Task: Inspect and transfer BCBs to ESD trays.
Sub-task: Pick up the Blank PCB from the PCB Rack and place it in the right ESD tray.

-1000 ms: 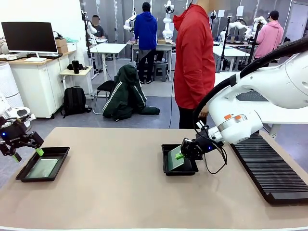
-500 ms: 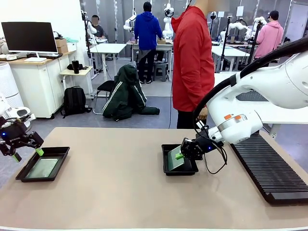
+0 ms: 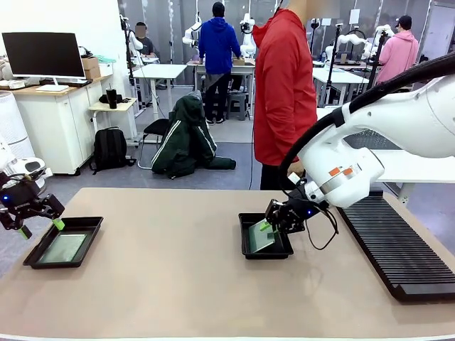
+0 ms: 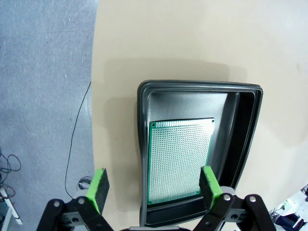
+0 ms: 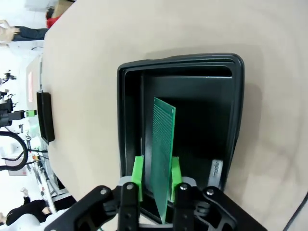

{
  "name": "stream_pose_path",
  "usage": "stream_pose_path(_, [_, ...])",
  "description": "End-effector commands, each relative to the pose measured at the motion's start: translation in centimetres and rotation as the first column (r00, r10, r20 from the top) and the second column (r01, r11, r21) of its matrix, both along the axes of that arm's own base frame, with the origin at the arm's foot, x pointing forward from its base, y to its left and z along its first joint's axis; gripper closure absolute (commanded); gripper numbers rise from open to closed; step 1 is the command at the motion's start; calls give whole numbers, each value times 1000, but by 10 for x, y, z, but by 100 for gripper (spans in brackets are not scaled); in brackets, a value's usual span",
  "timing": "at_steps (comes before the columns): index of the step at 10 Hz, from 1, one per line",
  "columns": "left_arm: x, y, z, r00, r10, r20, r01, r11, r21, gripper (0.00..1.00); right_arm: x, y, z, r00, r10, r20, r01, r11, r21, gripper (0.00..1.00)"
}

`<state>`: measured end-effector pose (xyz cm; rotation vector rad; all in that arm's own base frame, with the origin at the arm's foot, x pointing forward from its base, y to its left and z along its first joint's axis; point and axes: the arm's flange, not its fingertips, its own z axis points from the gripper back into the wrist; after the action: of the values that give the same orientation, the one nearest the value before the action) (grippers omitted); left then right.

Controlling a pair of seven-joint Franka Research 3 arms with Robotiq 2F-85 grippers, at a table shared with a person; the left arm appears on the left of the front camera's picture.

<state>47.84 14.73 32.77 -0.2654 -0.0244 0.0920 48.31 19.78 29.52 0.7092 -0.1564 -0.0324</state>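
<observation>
Right gripper (image 5: pixel 155 174) jaws flank BCB (image 5: pixel 162 159) in tray (image 5: pixel 236 101)

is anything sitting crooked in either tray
Yes. In the middle tray the board stands on edge, tilted between the right gripper's pads, not flat. The left tray's board lies flat.

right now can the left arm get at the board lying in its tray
Probably yes. The left gripper hangs open right above the left tray, and the board lies flat and uncovered on its floor. The raised rim close beside the board may crowd the fingers.
</observation>
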Motion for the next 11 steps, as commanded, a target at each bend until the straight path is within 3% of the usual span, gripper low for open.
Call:
stream_pose_path(1, [0,0,-1,1000,-2,9,3,1000,-6,0,-5,14,32,1000,-5,-15,3,993,-116,54])
stream_pose_path(2, [0,0,-1,1000,-2,9,3,1000,-6,0,-7,17,46,1000,-10,-14,8,985,-170,37])
stream_pose_path(3, [0,0,-1,1000,-2,9,3,1000,-6,0,-9,18,60,1000,-16,-21,11,972,-236,36])
stream_pose_path(4, [0,0,-1,1000,-2,9,3,1000,-6,0,-11,17,76,999,-3,-46,-10,955,-297,20])
stream_pose_path(5, [0,0,-1,1000,-2,9,3,1000,-6,0,-13,16,89,998,3,-57,-22,940,-340,19])
stream_pose_path(6, [0,0,-1,1000,-2,9,3,1000,-6,0,-15,12,100,998,-5,-67,-21,923,-385,3])
stream_pose_path(11, [0,0,-1,1000,-2,9,3,1000,-6,0,-28,-3,132,998,-23,-52,-6,873,-487,0])
